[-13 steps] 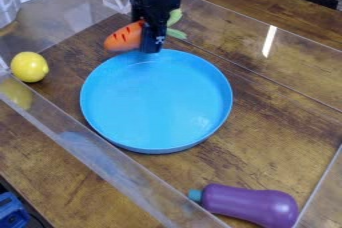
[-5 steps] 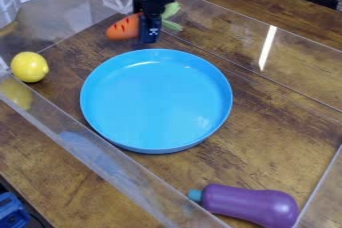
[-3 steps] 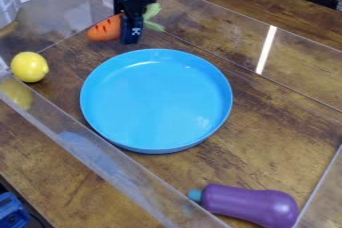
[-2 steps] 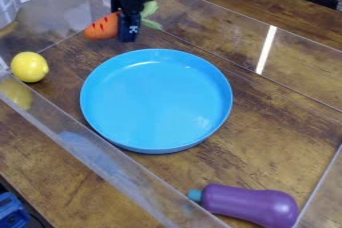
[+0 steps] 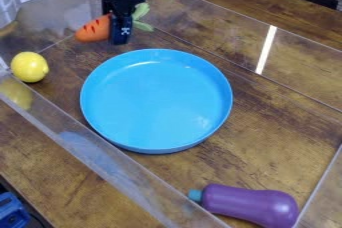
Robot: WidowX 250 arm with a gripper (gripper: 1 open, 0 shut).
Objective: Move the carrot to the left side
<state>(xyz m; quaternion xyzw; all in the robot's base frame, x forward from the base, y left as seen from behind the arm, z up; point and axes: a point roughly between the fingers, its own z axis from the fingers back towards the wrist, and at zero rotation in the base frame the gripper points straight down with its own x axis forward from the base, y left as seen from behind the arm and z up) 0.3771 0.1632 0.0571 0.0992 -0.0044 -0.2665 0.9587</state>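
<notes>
Black gripper [image 5: 120,34] is closed around the toy carrot [image 5: 94,30], pinching it at its middle. Carrot is located beyond the blue plate [image 5: 156,100], near the far edge of the wooden table [image 5: 254,92]; its orange end points left, its green leafy end right. Contact between carrot and table cannot be determined. Yellow ball [image 5: 30,66] sits left of the plate. Purple eggplant [image 5: 250,206] lies at the near right.

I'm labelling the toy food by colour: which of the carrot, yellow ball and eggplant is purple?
The eggplant, below the blue plate in the picture; the carrot is orange.
</notes>
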